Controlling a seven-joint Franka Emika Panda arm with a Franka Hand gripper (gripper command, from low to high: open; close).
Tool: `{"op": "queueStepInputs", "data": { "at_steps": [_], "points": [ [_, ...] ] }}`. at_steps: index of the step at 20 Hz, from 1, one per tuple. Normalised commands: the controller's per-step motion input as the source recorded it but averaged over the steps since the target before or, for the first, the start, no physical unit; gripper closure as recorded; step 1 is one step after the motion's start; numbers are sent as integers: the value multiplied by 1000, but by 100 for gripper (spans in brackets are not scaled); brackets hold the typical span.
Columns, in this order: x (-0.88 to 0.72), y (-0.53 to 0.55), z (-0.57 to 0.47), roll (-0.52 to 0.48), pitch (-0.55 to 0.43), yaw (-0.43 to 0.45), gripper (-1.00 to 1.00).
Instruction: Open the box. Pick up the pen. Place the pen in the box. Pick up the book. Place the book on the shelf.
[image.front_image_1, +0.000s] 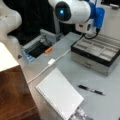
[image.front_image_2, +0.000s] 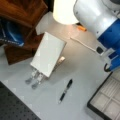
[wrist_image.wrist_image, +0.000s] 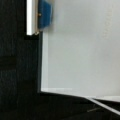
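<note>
Box (image.front_image_1: 96, 51) open, compartments exposed; gripper visible, finger state cannot be told. Pen (image.front_image_2: 65, 90) on tabletop (image.front_image_1: 75, 72): light, slim, rigid, probably slippery; best gripped mid-barrel.

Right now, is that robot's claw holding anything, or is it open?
Gripper: its fingers can be made out in no view, so open or shut, holding or empty, cannot be told; the slim black pen lies untouched on the table.

In a front view the box (image.front_image_1: 96, 53) stands open on the desk (image.front_image_1: 75, 72), its grey compartments showing, with the pen (image.front_image_1: 90, 90) lying before it and the book (image.front_image_1: 60, 93) beside the shelf (image.front_image_1: 12, 85).
</note>
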Motion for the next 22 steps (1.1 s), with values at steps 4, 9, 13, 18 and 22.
{"op": "queueStepInputs", "data": {
  "at_steps": [4, 9, 13, 18, 22],
  "points": [
    [41, -508, 52, -262, 82, 179, -100],
    [58, -352, 91, -317, 92, 207, -100],
    [80, -238, 175, -404, 107, 254, -100],
    [140, -238, 196, -565, 111, 255, -100],
    [197, -233, 130, -654, 112, 221, -100]
  ]
}}
